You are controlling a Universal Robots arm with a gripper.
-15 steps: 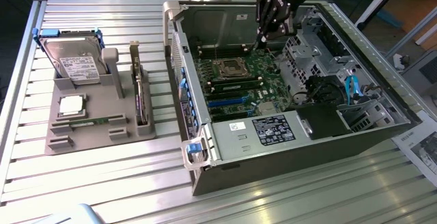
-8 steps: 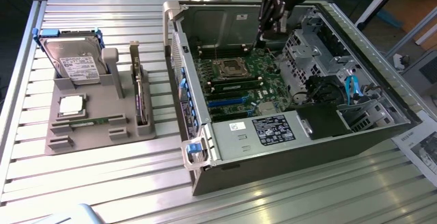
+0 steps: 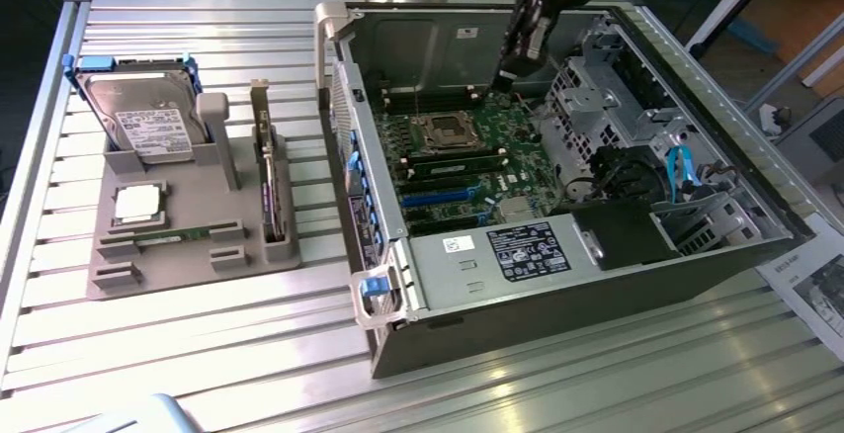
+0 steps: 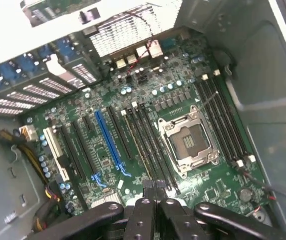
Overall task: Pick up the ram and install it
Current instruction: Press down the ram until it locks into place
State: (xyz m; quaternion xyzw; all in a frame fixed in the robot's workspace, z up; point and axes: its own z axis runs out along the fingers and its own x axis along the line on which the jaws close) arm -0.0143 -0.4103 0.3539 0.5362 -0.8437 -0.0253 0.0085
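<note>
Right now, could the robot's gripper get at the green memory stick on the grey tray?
Probably not: the gripper sits shut inside the computer case, whose wall stands between it and the memory stick outside.

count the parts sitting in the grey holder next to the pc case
4: hard drive at the back, silver processor chip in the middle, ram along the front, expansion card upright on the holder's right edge. None seems hidden.

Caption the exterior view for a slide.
Arm's gripper, fingers shut, inside the open computer case above the motherboard; ram lies in the grey holder.
</note>
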